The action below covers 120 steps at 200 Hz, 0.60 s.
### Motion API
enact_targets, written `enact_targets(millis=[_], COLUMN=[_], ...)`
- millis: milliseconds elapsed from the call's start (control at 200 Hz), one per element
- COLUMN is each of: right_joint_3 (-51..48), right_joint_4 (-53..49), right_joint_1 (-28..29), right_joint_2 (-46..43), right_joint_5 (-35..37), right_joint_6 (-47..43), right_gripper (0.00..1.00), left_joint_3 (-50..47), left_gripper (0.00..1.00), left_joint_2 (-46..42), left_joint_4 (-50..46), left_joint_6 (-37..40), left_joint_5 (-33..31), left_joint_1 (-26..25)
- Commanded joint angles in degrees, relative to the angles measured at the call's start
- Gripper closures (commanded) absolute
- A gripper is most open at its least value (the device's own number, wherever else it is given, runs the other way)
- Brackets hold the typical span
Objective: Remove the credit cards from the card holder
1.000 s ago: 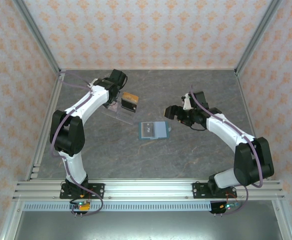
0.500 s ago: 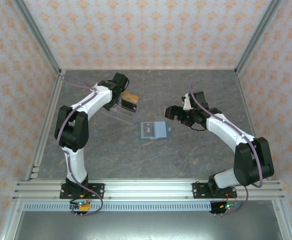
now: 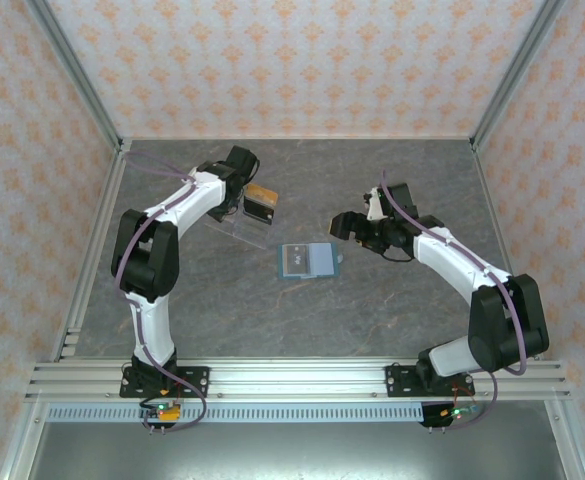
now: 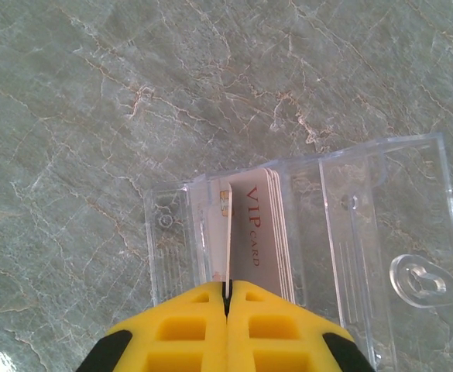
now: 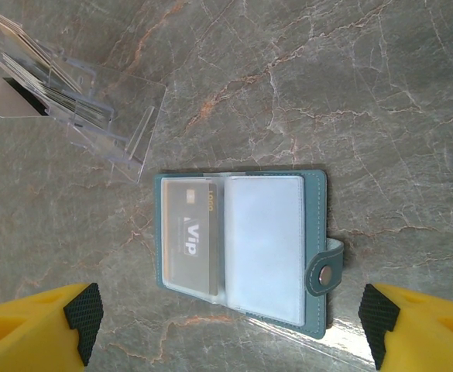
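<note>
The left gripper (image 4: 227, 288) pinched an edge-on credit card (image 4: 228, 232) in the clear tray (image 4: 381, 201), while the right gripper (image 5: 230, 312) hung wide open above the unfolded card holder (image 5: 265, 240), one dark VIP card (image 5: 189, 236) in its pocket.

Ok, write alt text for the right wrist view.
An open teal card holder lies on the marble table, a dark VIP card in its left pocket. A clear tray of cards stands upper left; right pincer open below.

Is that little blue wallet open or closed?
Open: the card holder lies spread flat, inner pockets up, a VIP card in one, snap tab unfastened.
</note>
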Motion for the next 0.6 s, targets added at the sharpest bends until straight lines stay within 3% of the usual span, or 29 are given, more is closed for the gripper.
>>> enact_targets(millis=[0, 596], right_joint_3=[0.3, -0.2], right_joint_4=[-0.6, 0.0], right_joint_1=[0.2, 0.2], right_joint_2=[0.7, 0.4], right_joint_5=[0.6, 0.8], right_joint_6=[-0.3, -0.5], right_gripper=[0.12, 0.11], left_joint_3=[-0.7, -1.4], left_gripper=[1.0, 1.0], left_joint_2=[-5.1, -3.0], left_joint_4=[1.3, 2.8], left_joint_6=[-1.8, -4.4], left_joint_5=[-1.7, -0.4], left_joint_1=[0.5, 0.6])
